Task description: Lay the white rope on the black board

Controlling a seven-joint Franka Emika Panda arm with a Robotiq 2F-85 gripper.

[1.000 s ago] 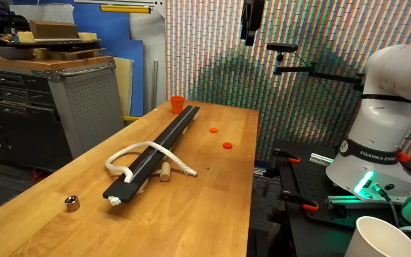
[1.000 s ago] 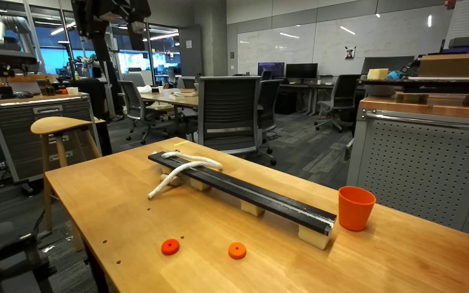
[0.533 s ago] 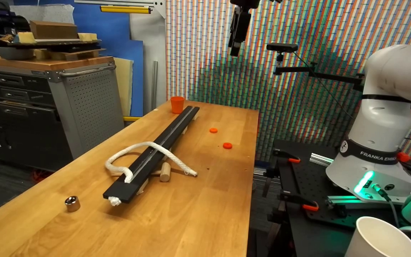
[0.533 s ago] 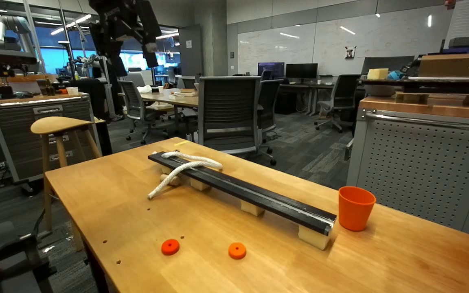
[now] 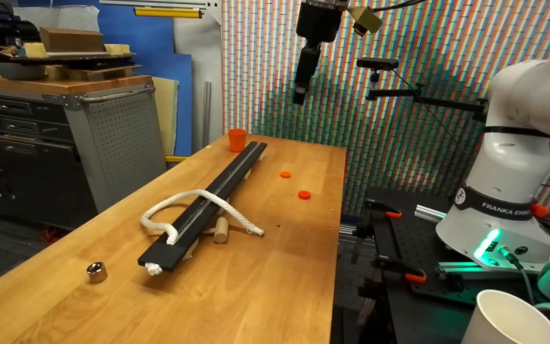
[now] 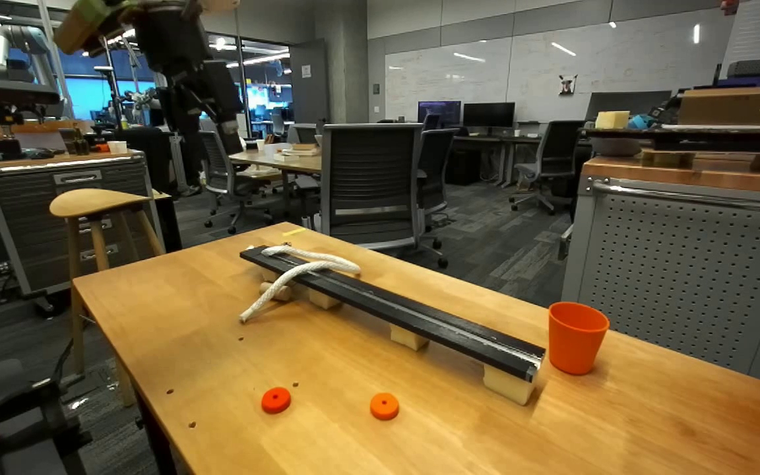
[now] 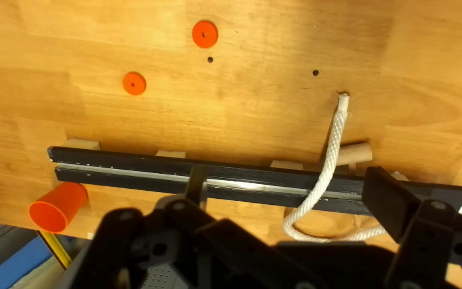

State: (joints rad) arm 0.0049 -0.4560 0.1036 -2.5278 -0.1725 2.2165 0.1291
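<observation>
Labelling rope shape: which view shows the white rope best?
An exterior view: the white rope shows its curve wide and unblocked. An exterior view where the white rope looks smaller flattens that curve. The wrist view is closer, but the gripper hides part of it.

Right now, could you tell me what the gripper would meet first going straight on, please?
Probably the black board, near where the white rope crosses it: the open gripper frames that spot in the wrist view. Depth is unclear; the rope or table could come first.
</observation>
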